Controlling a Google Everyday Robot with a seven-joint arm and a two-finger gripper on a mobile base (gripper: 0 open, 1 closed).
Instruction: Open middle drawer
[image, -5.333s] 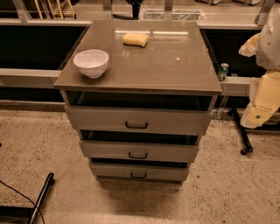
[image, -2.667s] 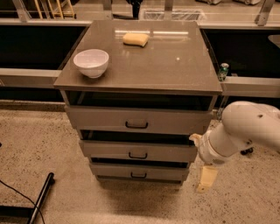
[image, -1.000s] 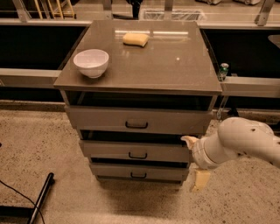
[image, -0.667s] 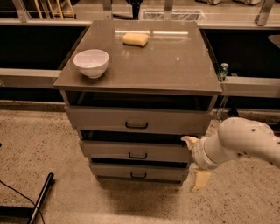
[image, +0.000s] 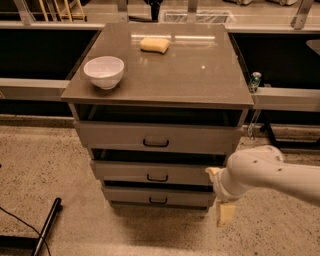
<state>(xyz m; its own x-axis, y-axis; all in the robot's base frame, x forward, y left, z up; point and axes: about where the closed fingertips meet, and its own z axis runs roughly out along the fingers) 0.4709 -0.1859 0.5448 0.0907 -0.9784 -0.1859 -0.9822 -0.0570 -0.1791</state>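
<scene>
The middle drawer (image: 125, 171) is a grey-brown flat front with a small dark pull handle (image: 157, 177). It sits between the wider top drawer (image: 115, 136) and the narrower bottom drawer (image: 127, 196). All three stand slightly ajar, with dark gaps above them. My gripper (image: 216, 196) is at the right end of the middle and bottom drawers, on a white arm (image: 270, 172) coming in from the right. It is open and empty. One cream finger (image: 213, 171) is by the middle drawer's right corner and the other finger (image: 224, 214) hangs lower. The gripper is well right of the handle.
The cabinet top (image: 190, 75) carries a white bowl (image: 104, 71) at the left and a yellow sponge (image: 154, 45) at the back. A can (image: 255, 80) stands on the ledge to the right. A black pole (image: 47, 225) and a cable lie on the speckled floor at lower left.
The arm swung in from the far right to the drawers' right side. In the last second it eased slightly down and left. The drawers have not moved.
</scene>
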